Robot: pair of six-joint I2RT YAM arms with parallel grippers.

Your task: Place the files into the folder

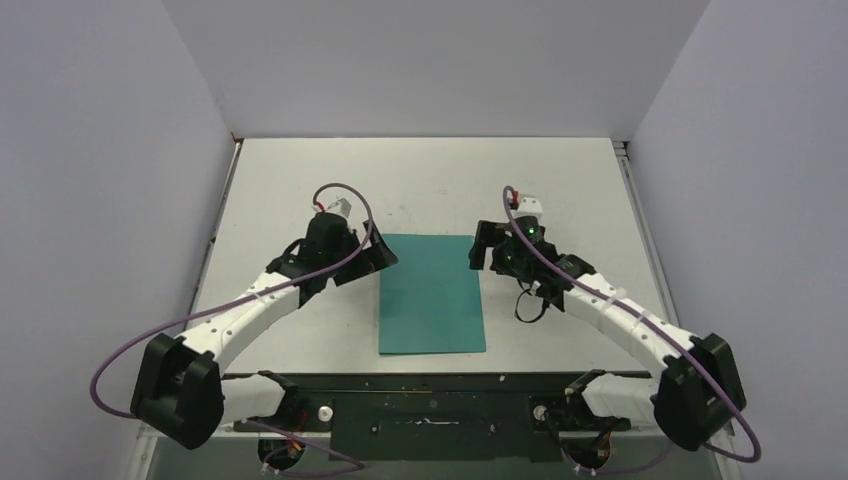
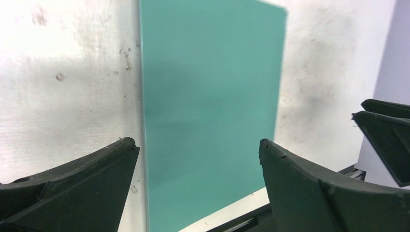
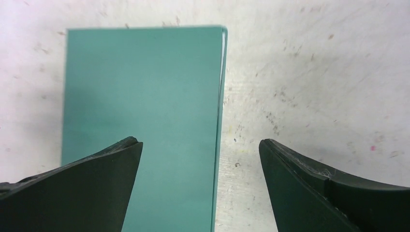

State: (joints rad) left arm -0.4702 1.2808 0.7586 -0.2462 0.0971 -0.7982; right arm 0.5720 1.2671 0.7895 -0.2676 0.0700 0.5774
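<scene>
The teal-green folder (image 1: 432,294) lies flat and folded shut in the middle of the table. It fills part of the left wrist view (image 2: 208,111) and part of the right wrist view (image 3: 145,106). A thin white line of paper (image 3: 223,53) shows along its edge in the right wrist view; otherwise the files are hidden. My left gripper (image 1: 372,258) hovers at the folder's far left corner, open, with nothing between its fingers (image 2: 77,188). My right gripper (image 1: 484,247) hovers at the far right corner, open and empty, its fingers (image 3: 319,188) wide apart over the folder's edge.
The white table (image 1: 560,190) is scuffed and bounded by grey walls on three sides. A black mounting rail (image 1: 430,400) runs along the near edge between the two arm bases. Purple cables loop from each arm.
</scene>
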